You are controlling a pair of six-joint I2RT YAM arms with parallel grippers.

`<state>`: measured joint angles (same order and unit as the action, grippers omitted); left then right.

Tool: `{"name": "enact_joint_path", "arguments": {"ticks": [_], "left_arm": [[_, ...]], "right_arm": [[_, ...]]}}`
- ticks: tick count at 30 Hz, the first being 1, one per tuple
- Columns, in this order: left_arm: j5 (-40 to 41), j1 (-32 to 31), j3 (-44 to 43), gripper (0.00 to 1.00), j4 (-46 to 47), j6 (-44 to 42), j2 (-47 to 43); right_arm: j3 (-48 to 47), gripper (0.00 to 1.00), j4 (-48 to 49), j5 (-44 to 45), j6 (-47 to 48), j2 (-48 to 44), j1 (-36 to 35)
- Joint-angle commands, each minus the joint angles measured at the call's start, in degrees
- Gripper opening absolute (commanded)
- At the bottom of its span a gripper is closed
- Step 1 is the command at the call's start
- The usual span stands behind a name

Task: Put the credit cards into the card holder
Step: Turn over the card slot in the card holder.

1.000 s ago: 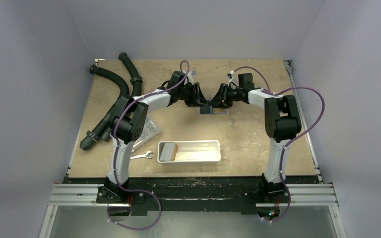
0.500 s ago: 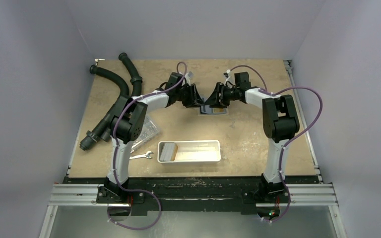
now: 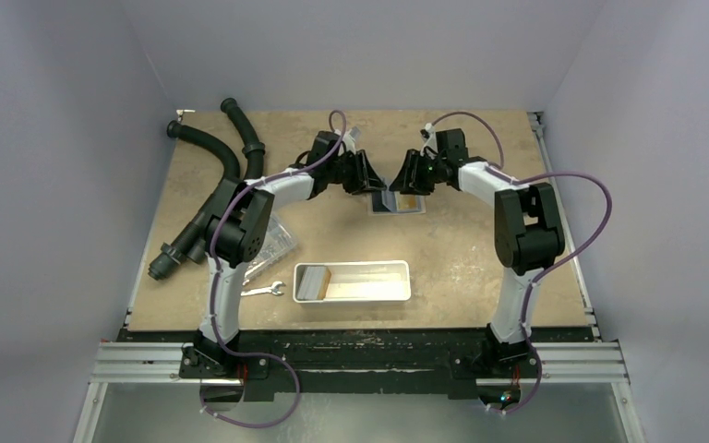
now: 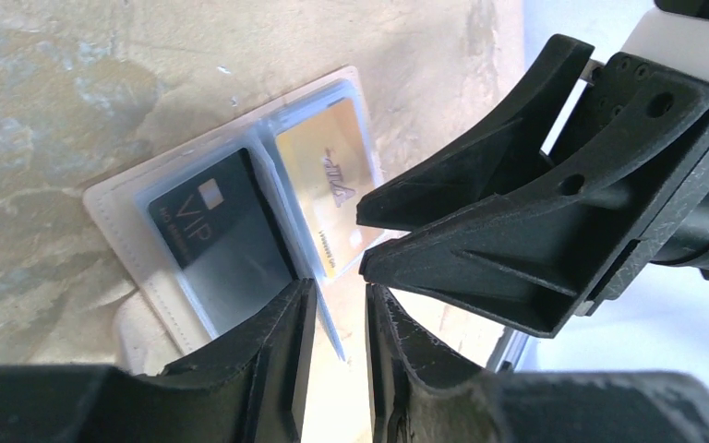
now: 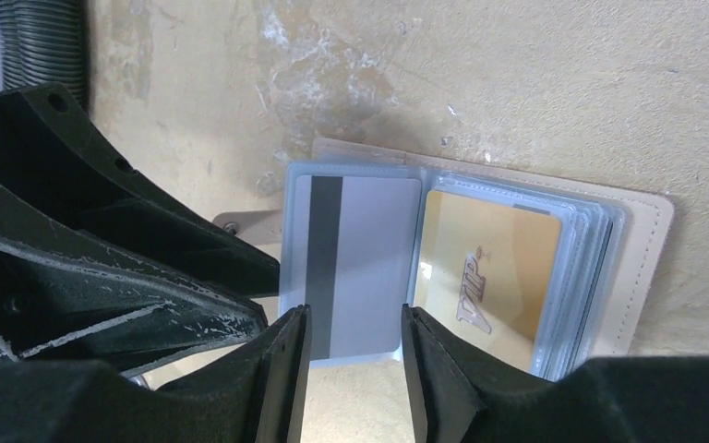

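The card holder (image 3: 409, 204) lies open on the far middle of the table, its beige cover (image 5: 642, 258) showing round stacked clear sleeves. One sleeve holds a dark VIP card (image 4: 217, 235), another a gold card (image 4: 332, 189). In the right wrist view a grey card with a dark stripe (image 5: 360, 258) faces up beside the gold card (image 5: 494, 272). My left gripper (image 4: 340, 288) stands narrowly open, a raised clear sleeve leaf (image 4: 328, 318) edge-on between its fingers. My right gripper (image 5: 354, 314) is open just short of the grey card. Both grippers (image 3: 369, 177) (image 3: 408, 177) meet tip to tip over the holder.
A long white tray (image 3: 378, 297) sits near the front middle with a tan card (image 3: 325, 276) at its left end. A silver wrench (image 3: 263, 291) and a clear plastic box (image 3: 279, 242) lie left of it. Black corrugated hoses (image 3: 212, 175) fill the left side.
The right gripper has opened wider and turned, uncovering more of the holder. The left gripper's fingers have narrowed and it has shifted slightly toward the back.
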<state>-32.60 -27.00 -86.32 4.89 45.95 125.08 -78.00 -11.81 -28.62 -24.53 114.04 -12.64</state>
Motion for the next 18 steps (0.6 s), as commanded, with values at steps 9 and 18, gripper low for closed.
{"name": "enact_joint_path", "arguments": {"ticks": [9,18], "left_arm": [[-3.1,-0.7,-1.8,0.27,5.9,3.3,0.8],[-2.7,-1.3,-3.3,0.25,4.3,2.8,1.8]], "right_arm": [[4.5,0.49,5.9,-8.5,0.4,-3.2,0.6],[5.7,0.53,5.3,-6.8,0.9,-4.1,0.7]]}}
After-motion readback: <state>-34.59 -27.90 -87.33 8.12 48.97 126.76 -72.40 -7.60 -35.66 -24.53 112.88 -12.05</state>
